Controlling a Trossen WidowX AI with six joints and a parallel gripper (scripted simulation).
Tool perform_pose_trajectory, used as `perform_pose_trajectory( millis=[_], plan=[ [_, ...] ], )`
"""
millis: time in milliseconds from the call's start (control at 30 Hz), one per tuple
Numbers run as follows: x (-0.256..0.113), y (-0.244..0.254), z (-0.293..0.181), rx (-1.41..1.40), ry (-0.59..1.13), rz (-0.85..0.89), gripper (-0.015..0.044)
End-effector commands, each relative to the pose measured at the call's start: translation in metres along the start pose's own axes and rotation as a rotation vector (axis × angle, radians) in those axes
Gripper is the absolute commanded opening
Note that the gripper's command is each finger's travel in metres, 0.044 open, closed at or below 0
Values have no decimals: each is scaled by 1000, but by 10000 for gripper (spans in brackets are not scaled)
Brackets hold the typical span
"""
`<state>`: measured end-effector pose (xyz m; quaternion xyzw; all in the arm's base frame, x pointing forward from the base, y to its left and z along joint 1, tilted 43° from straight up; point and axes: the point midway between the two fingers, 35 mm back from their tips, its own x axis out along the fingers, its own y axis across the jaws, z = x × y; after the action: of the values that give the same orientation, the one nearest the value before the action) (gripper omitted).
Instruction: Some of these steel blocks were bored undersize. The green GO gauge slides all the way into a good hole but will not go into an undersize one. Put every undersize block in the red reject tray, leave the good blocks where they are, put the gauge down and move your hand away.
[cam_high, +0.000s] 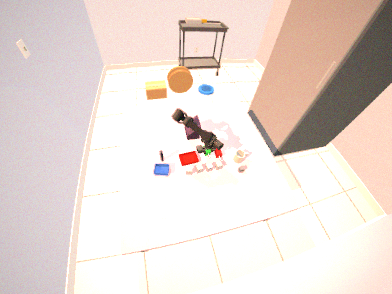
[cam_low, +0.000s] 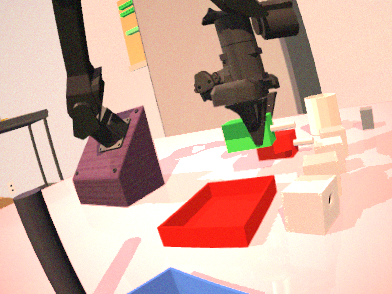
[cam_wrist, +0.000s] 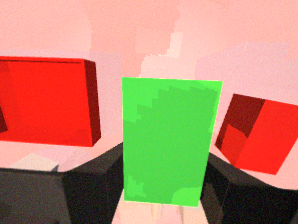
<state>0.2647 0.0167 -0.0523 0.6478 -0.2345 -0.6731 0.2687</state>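
Pale walls and a tiled floor surround a broad whitish table (cam_high: 165, 210) (cam_low: 200, 265) washed with pink patches, a dark two-tiered cart (cam_high: 203, 26) (cam_low: 30, 119) standing beyond it. One red reject tray (cam_high: 189, 158) (cam_low: 212, 215) (cam_wrist: 50, 105) lies on it near a row of four pale blocks (cam_high: 209, 166) (cam_low: 310, 205), and one red gauge (cam_high: 218, 153) (cam_low: 280, 145) (cam_wrist: 265, 135) lies near the gripper (cam_high: 208, 149) (cam_low: 259, 139) (cam_wrist: 164, 165). Between its fingers, clamped, is the one green GO gauge (cam_high: 208, 152) (cam_low: 240, 135) (cam_wrist: 167, 140), its pale pin pointing toward the blocks' side.
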Motion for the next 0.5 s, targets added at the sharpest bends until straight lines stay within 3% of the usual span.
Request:
perform_pose_trajectory(
  millis=[0, 467],
  plan=[
    [7, 0, 0, -8, 4, 5, 0],
    [34, 1, 2, -8, 3, 8, 0]
  ],
)
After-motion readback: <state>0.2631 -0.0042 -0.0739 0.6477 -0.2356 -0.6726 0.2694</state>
